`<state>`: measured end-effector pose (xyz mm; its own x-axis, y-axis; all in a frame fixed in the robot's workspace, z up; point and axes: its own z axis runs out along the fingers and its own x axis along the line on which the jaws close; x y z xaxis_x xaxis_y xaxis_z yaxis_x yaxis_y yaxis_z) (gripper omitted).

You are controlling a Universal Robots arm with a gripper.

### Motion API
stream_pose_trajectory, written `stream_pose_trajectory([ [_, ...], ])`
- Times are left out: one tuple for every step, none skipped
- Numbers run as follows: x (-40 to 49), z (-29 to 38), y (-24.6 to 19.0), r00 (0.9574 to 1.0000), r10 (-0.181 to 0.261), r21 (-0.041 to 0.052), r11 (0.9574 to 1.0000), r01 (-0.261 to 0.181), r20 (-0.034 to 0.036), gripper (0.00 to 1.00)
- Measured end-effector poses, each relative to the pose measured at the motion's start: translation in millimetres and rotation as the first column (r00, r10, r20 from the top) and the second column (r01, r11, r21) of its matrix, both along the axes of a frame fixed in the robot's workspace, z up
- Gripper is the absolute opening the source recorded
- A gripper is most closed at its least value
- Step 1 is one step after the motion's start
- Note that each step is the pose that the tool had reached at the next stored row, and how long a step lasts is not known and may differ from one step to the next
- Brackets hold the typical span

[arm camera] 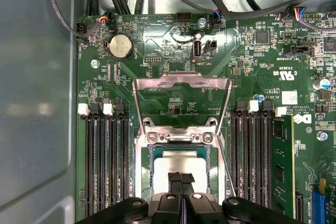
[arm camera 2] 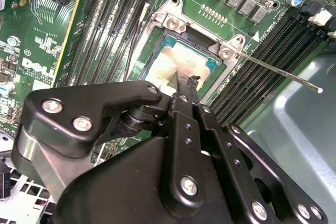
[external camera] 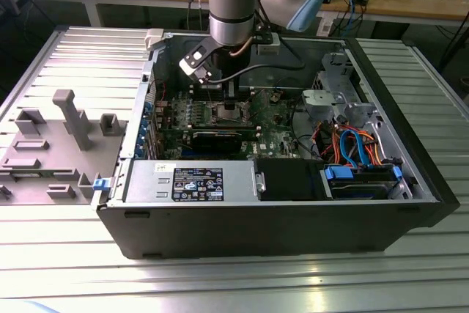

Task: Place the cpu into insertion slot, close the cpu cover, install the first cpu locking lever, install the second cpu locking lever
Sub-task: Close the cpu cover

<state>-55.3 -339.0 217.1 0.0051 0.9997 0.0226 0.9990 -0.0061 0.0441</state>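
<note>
The cpu (arm camera: 178, 160) lies flat in the insertion slot (arm camera: 140, 167), its silver top (arm camera 2: 181, 60) smeared with pale residue. My gripper (arm camera: 181, 178) is shut, its black fingertips (arm camera 2: 185, 83) pressed together right over the cpu's near edge. The cpu cover (arm camera: 181, 81) stands open, hinged up at the slot's far side. One locking lever (arm camera 2: 278, 72) juts out free as a thin rod from the slot's corner, and a second thin lever (arm camera 2: 137, 35) runs along the opposite side. In the exterior view the gripper (external camera: 231, 99) reaches down into the open computer case above the slot (external camera: 227, 113).
Black memory slots (arm camera: 107, 161) flank the socket on both sides. A long black expansion card (external camera: 220, 137), the power supply (external camera: 187, 181) and a drive bay with coloured cables (external camera: 359, 144) crowd the case. A grey fixture tray (external camera: 51, 144) sits at the exterior view's left.
</note>
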Motion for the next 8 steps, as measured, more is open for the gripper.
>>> stream_pose_trajectory([
  [0.0, 0.0, 0.0, 1.0, 0.0, 0.0001, 1.0, 0.0, -0.0006, 0.11],
  [0.0, 0.0, 0.0, 1.0, 0.0, 0.0002, 1.0, 0.0, -0.0011, 0.11],
  [0.1, 0.0, 0.0, 1.0, 0.0, 0.0004, 1.0, 0.0, -0.0022, 0.11],
  [0.1, 0.0, 0.0, 1.0, 0.0, 0.0006, 1.0, 0.0, -0.0032, 0.11],
  [0.1, 0.0, 0.0, 1.0, 0.0, 0.0007, 1.0, 0.0, -0.0037, 0.11],
  [0.2, 0.0, 0.0, 1.0, 0.0, 0.0008, 1.0, 0.0, -0.0046, 0.11],
  [0.2, 0.0, 0.0, 1.0, 0.0, 0.001, 1.0, 0.0, -0.0054, 0.11],
  [0.3, 0.0, 0.0, 1.0, 0.0, 0.001, 1.0, 0.0, -0.0054, 0.11],
])
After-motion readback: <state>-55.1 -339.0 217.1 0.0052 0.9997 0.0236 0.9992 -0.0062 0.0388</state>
